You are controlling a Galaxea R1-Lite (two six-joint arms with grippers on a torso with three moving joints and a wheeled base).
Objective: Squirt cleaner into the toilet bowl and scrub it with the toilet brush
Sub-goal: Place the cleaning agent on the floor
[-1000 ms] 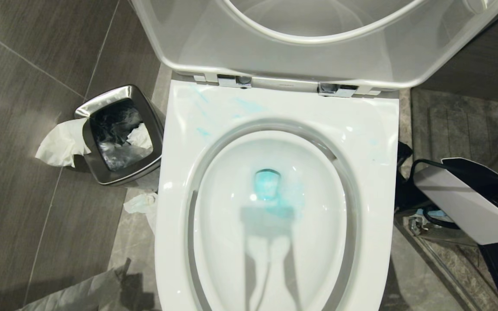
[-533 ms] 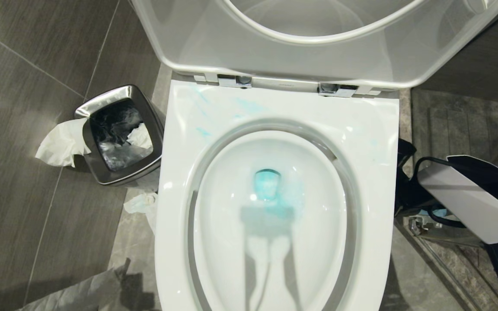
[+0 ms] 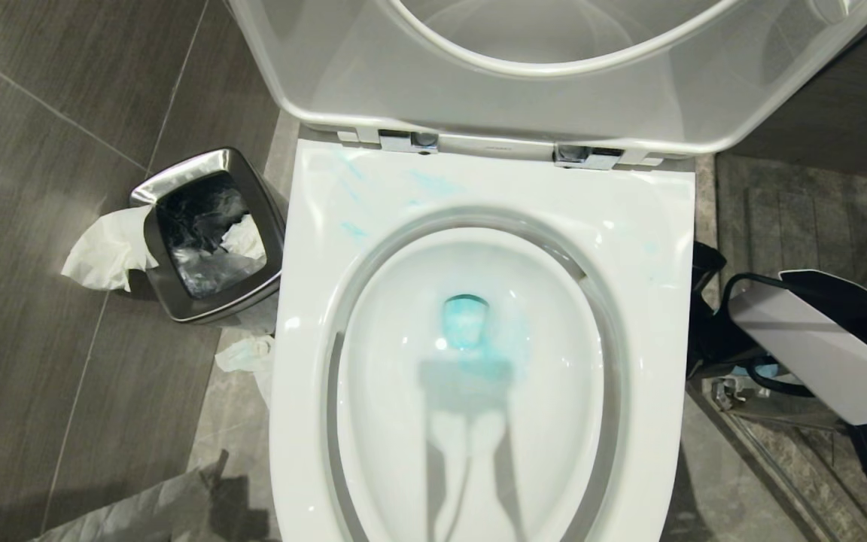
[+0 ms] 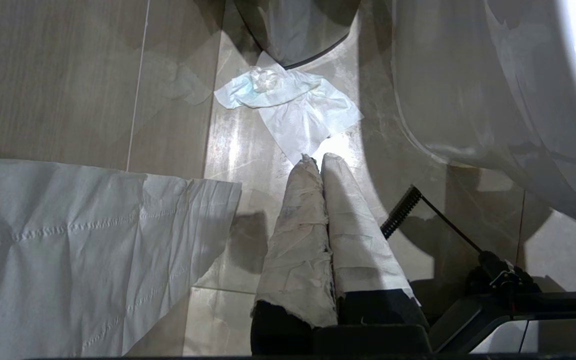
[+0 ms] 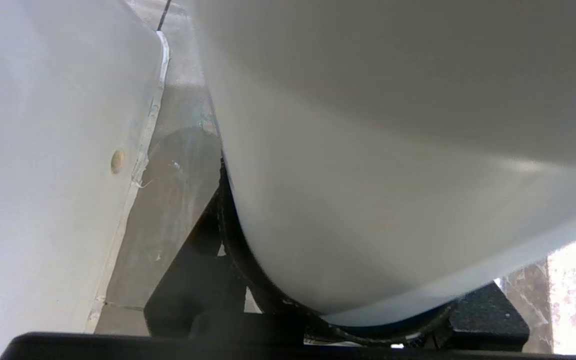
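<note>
The white toilet bowl (image 3: 652, 248) stands with seat and lid (image 3: 524, 98) raised. Teal cleaner tints the water (image 3: 466, 322) and smears the rear rim (image 3: 433, 183). The toilet brush is out of view. My right arm (image 3: 810, 354) reaches down beside the bowl's right side. There my right gripper (image 5: 353, 280) is half open around a large white rounded object (image 5: 393, 150), next to the toilet's outer wall (image 5: 43, 175). My left gripper (image 4: 316, 157) is parked low over the floor, shut, its cloth-wrapped fingers (image 4: 298, 230) pressed together with nothing between them.
A steel waste bin (image 3: 177, 181) stands left of the bowl with tissue (image 3: 106, 248) hanging over its edge. More tissue (image 3: 249, 354) lies by the toilet's base. A paper sheet (image 4: 68, 240) covers the floor at front left. Dark gear fills the floor on the right.
My right arm's white link has edged slightly to the right. The bowl, the bin and the left arm have not moved.
</note>
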